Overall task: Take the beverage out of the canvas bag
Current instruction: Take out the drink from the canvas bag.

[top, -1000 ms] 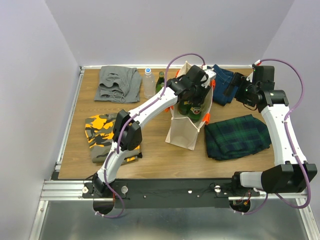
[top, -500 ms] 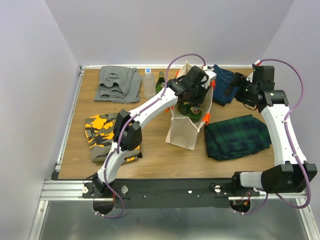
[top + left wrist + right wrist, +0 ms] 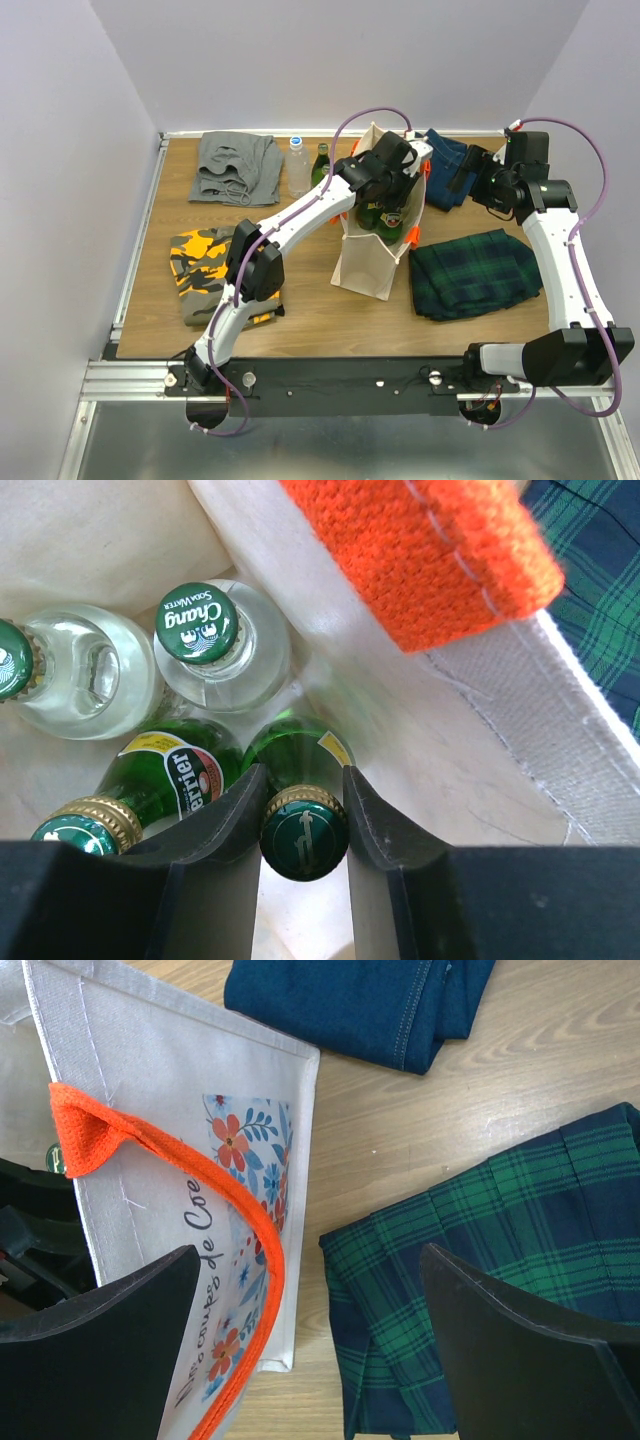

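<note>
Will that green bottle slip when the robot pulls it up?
Maybe: the green bottle looks like smooth glass, pinched just at its cap by the left gripper. Likely heavy, breakable if dropped. The soft canvas bag might lift too.

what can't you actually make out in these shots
- Left wrist view: the green bottle in the left tool shows only cap and shoulder; the fingers hide most of its label.
- Left wrist view: the clear bottle at the left edge has its cap cut by the frame.
- Right wrist view: the orange handle covers part of the lettering on the canvas bag.
- Top view: the bag's contents, mostly hidden by the left arm.
</note>
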You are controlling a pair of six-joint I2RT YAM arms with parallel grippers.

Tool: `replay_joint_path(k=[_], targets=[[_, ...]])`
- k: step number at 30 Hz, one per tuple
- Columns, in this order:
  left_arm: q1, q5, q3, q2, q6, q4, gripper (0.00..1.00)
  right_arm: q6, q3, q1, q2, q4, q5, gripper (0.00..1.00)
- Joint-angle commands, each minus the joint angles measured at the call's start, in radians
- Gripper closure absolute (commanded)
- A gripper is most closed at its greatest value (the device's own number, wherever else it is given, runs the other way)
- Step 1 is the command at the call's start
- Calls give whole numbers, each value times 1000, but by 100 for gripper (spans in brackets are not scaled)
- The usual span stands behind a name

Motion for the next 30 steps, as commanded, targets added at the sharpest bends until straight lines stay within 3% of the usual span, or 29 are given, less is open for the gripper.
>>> replay_joint_path(k=[1, 30], targets=[[2, -4, 5, -28, 17, -22, 100, -7, 6, -1, 0, -6, 13, 0], [2, 9, 124, -127, 36, -83, 100, -1, 8, -2, 4, -4, 11, 0]])
